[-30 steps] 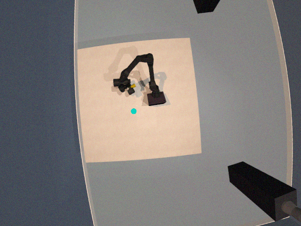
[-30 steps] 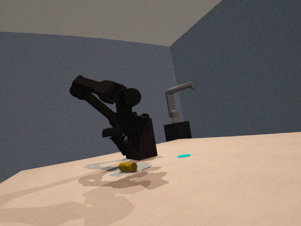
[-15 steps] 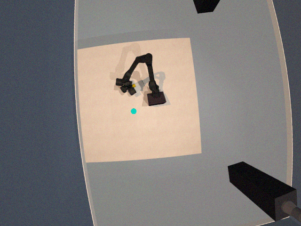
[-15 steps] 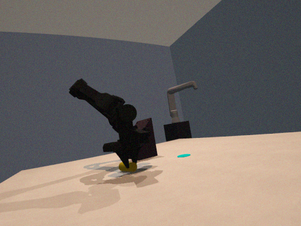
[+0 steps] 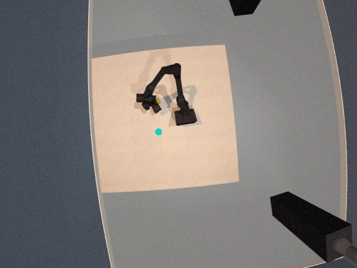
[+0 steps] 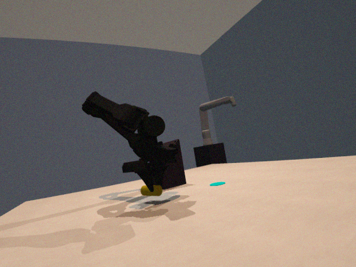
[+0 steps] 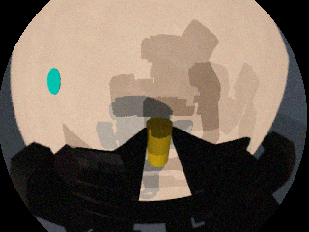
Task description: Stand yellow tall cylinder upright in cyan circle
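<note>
Low over the counter [image 6: 258, 215], the end effector [image 6: 149, 186] is clamped on the yellow tall cylinder [image 6: 152, 190], which lies on its side beside the arm's base [image 6: 172, 166]. Well apart from the cylinder sits the cyan circle [image 6: 217, 183].
</note>
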`<act>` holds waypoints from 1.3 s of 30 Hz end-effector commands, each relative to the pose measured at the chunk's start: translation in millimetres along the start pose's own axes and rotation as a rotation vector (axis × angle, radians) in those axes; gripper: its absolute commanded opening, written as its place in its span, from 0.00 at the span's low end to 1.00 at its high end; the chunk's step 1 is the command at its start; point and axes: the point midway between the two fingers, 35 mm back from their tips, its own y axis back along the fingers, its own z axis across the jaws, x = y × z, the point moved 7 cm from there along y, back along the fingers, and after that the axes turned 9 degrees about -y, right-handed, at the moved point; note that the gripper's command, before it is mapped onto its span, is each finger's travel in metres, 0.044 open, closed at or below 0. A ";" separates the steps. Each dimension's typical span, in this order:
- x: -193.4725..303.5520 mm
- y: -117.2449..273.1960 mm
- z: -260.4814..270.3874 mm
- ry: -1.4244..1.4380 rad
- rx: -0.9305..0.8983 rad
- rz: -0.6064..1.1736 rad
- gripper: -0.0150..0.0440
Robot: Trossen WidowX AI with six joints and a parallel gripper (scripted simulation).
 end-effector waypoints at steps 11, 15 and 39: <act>-3.1 42.7 -0.1 -0.006 -0.005 -0.004 0.43; -2.2 55.3 -0.1 -0.005 -0.004 -0.003 0.43; -8.4 92.7 19.4 0.125 -0.005 -0.012 0.43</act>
